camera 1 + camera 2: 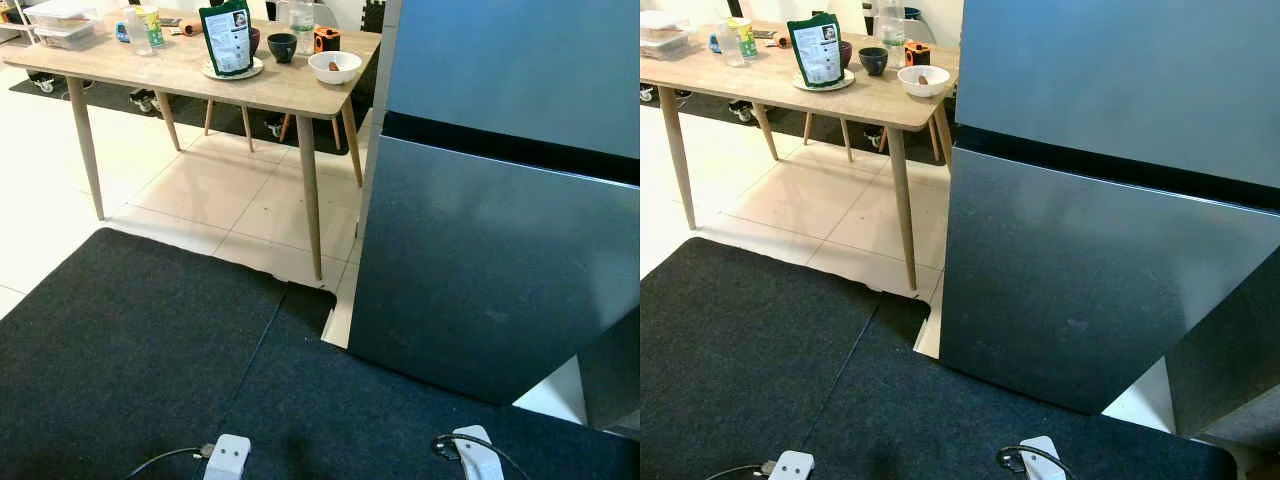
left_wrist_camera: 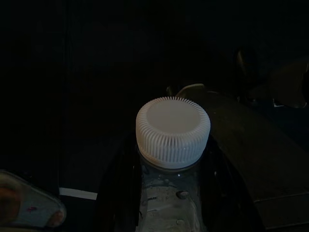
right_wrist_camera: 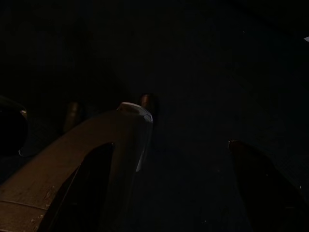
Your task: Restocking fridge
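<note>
A clear bottle [image 2: 171, 193] with a ribbed white cap [image 2: 173, 130] sits clamped between the left gripper's [image 2: 169, 203] black fingers [image 2: 118, 193]; the right gripper [image 3: 183, 159] stands spread, holding nothing; the fridge [image 1: 500, 230], doors closed, rises close ahead on the right; left of it stands a wooden table [image 1: 150, 65], its near right corner carrying a white bowl [image 1: 335, 66] and green pouch [image 1: 228, 38]; dark mats [image 1: 120, 340] and pale tiles [image 1: 210, 190] lie open in front.

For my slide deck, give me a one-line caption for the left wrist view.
Left gripper holds a clear bottle with a ribbed white cap in deep shade.
</note>
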Controlling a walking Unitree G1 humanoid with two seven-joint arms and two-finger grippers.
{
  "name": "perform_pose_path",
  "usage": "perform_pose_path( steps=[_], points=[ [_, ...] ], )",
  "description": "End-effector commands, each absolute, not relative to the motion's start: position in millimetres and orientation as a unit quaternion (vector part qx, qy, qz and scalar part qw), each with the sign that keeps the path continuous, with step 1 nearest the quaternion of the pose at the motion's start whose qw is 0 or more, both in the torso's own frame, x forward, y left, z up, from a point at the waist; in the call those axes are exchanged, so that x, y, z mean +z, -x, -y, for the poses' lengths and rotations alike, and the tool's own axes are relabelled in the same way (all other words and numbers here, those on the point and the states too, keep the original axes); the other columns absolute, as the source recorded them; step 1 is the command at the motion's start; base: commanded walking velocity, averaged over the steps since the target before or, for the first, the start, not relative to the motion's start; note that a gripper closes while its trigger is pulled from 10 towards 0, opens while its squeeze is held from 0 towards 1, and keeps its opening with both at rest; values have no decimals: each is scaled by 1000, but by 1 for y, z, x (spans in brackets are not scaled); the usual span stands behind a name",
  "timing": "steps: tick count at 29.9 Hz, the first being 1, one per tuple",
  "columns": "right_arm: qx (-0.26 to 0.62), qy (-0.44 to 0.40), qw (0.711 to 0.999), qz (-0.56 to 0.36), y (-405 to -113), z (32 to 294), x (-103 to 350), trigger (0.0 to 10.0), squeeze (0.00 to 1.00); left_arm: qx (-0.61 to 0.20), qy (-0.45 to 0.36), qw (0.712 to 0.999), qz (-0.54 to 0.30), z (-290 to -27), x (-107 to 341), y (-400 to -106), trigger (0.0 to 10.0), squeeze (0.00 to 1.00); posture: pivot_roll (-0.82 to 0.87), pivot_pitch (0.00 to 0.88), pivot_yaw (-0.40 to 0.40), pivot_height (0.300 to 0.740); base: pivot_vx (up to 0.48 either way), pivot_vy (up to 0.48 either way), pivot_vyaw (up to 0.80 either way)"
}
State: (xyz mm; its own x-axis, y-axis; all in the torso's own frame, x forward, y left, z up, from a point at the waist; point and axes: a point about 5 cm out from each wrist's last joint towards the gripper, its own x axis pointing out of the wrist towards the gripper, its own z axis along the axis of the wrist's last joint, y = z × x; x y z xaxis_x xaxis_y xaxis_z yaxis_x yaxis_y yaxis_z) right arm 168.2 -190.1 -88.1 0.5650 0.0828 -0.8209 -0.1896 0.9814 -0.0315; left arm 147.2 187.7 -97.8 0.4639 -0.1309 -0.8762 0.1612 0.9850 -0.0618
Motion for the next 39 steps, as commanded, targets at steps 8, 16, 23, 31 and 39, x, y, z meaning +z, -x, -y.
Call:
perform_pose_path(
  steps=[8,16,23,31,39],
  points=[
    [72,59,876,-474,-159,193,-92,10000,0,-96,-2,847,-522,-178,-102,-139,10000,0,-94,117,-19,740,0,0,0],
    [71,59,876,-474,-159,193,-92,10000,0,-96,-2,847,-522,-178,-102,-139,10000,0,-94,117,-19,740,0,0,0],
    [72,59,875,-474,-159,193,-92,10000,0,-96,-1,847,-523,-178,-102,-139,10000,0,-95,117,-19,740,0,0,0],
    [72,61,876,-474,-159,193,-92,10000,0,-97,-3,847,-522,-178,-102,-140,10000,0,-95,117,-19,740,0,0,0],
    [74,63,875,-474,-159,194,-92,10000,0,-97,-6,847,-522,-180,-101,-140,10000,0,-94,112,-21,740,0,0,0]
  ],
)
